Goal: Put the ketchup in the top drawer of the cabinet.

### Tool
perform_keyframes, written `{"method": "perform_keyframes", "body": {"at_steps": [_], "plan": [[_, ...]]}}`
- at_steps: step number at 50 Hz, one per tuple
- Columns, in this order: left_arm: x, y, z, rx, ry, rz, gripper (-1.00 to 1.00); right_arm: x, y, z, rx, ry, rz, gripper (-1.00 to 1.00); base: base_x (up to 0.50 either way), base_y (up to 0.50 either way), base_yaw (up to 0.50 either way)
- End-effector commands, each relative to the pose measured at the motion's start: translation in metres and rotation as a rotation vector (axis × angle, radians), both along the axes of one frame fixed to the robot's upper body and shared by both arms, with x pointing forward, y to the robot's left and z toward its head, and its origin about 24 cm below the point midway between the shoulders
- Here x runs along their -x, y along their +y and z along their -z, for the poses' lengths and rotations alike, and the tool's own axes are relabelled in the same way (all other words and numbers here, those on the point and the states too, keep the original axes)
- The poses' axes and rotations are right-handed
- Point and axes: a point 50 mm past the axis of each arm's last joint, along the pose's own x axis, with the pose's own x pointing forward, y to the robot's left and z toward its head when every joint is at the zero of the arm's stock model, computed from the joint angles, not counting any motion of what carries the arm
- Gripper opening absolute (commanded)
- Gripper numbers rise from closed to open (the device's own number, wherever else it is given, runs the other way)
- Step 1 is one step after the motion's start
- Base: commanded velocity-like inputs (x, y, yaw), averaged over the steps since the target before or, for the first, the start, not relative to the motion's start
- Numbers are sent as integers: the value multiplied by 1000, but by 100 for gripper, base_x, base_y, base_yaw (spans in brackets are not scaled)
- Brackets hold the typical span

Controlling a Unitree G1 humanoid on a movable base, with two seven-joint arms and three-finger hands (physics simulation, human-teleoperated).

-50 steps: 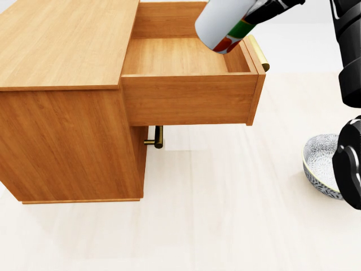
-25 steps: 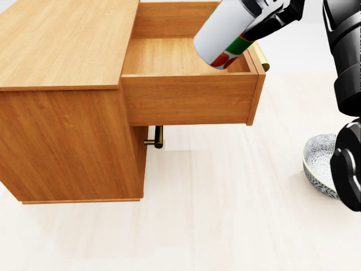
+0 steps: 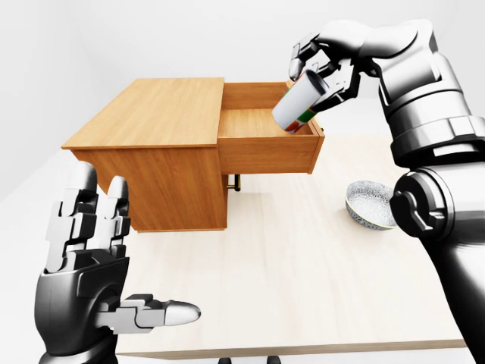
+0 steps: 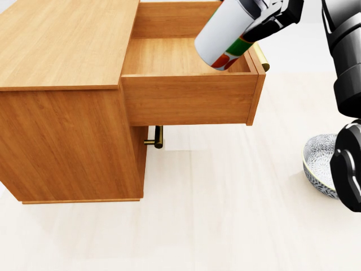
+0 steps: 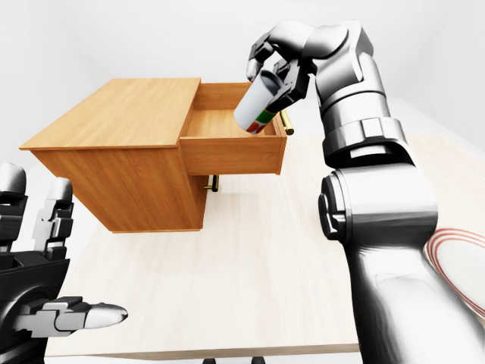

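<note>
The ketchup [image 4: 223, 34] is a white bottle with a red and green label, tilted, its lower end over the right part of the open top drawer [image 4: 186, 99]. My right hand [image 3: 324, 67] is shut on the bottle's upper end, above the drawer's right wall. The drawer sticks out of the wooden cabinet [image 4: 62, 51] and its floor looks bare. My left hand [image 3: 95, 258] is open, low at the left of the left-eye view, far from the cabinet.
A patterned bowl [image 3: 370, 203] sits on the pale table [image 4: 225, 214] to the right of the cabinet. A brass handle [image 4: 158, 137] of the lower drawer shows under the open one. A plate's red rim [image 5: 462, 262] shows at the right edge.
The bottle and my right hand have shifted only slightly, staying over the drawer's right part. The cabinet and bowl have not moved.
</note>
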Motion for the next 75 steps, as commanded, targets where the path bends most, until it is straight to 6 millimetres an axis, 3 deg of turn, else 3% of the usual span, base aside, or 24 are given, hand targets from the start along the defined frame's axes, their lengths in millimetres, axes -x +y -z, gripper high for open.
{"method": "perform_keyframes", "body": {"at_steps": [1, 13, 19, 29, 35, 45, 75], "plan": [[0, -1, 1, -1, 8, 4, 100, 3, -2, -10, 23, -38, 20, -100, 0, 0, 0], [0, -1, -1, -1, -2, 2, 100, 5, 5, -20, 72, -75, 33, -100, 0, 0, 0], [1, -1, -1, -1, -1, 3, 100, 0, 12, -7, 116, -71, 38, -100, 0, 0, 0], [0, -2, 2, -1, 12, 9, 100, -2, 13, -10, 41, -169, 105, -100, 0, 0, 0], [1, -2, 2, -1, 14, 12, 100, -5, 12, -2, 36, -170, 123, -100, 0, 0, 0], [0, -6, 5, -2, 37, 24, 100, -3, 7, -16, 34, -251, 179, -100, 0, 0, 0], [1, -4, 3, -1, 23, 19, 100, -17, 9, 40, 37, -160, 211, -100, 0, 0, 0]]}}
